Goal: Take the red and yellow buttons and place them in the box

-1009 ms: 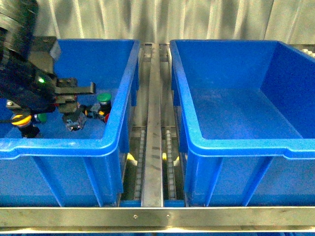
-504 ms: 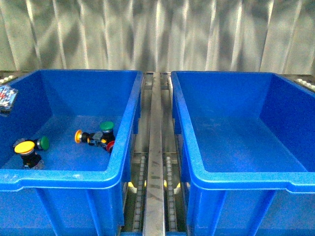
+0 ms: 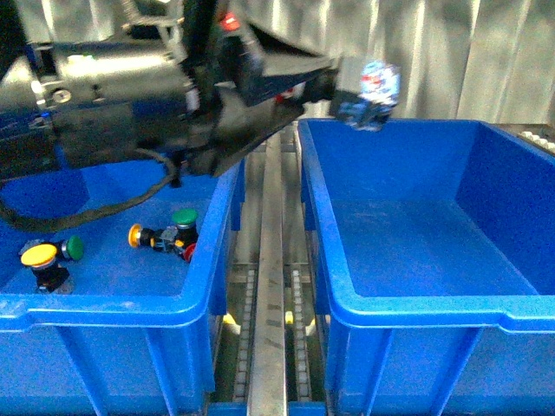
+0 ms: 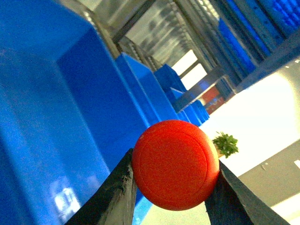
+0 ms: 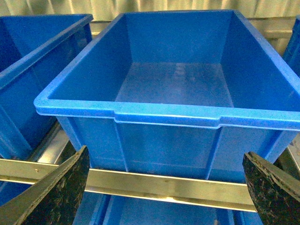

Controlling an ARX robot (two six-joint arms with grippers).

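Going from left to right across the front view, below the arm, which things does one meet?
Upright yellow-capped button, green-capped button beside it, sideways orange-yellow button, metal rail, right blue bin.

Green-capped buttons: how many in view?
2 green-capped buttons: one beside the yellow button near the left bin's front-left corner, the other by its right wall. The left arm hides the bin's far end, so more may be there.

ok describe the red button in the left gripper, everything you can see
The red button shows only its round mushroom cap, smooth matt plastic with a faint ring near the edge; its body is hidden. The left gripper clamps it between dark fingers, in the air over the far rim of the right blue bin.
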